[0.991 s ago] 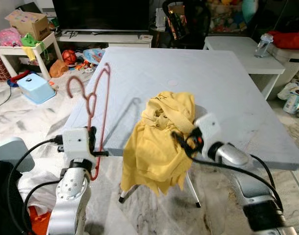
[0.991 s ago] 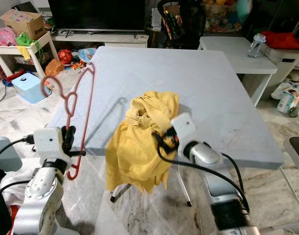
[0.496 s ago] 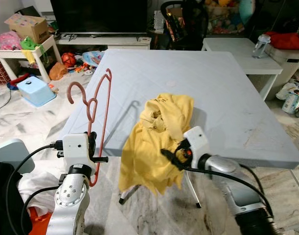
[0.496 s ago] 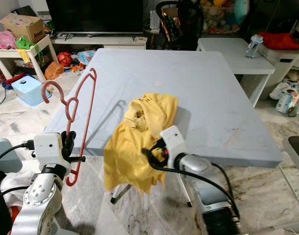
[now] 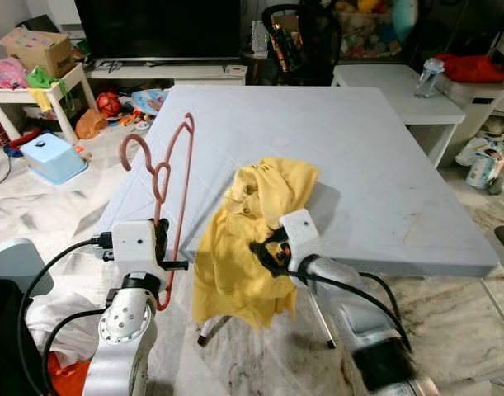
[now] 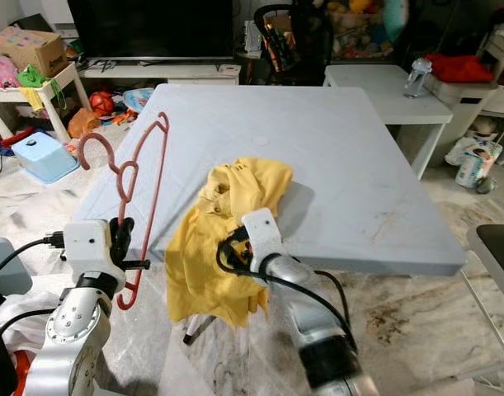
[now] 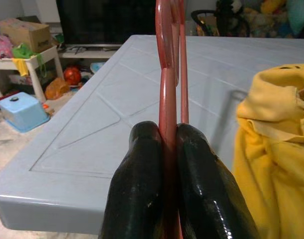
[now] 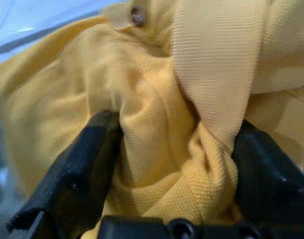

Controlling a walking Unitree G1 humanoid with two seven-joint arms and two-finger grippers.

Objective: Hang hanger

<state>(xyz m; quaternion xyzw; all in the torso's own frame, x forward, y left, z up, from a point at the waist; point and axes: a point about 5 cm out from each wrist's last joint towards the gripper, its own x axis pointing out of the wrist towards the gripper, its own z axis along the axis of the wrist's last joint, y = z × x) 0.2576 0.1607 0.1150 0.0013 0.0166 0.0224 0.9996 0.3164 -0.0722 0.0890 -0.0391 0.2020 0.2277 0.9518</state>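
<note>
Hanger [image 5: 165,186], pink, stands clamped near its lower end in the left gripper [image 7: 164,149], long axis rising upright above the fingers, while the yellow garment [image 5: 247,239], with the right gripper [image 8: 176,164] open over it, hangs off the surface [image 5: 383,165] edge just to its right.

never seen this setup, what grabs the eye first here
The yellow shirt stands out most: it spills off the near edge of the grey table, with the right tool open against it. Beside it, the left tool is shut on a red hanger, holding it upright.
</note>
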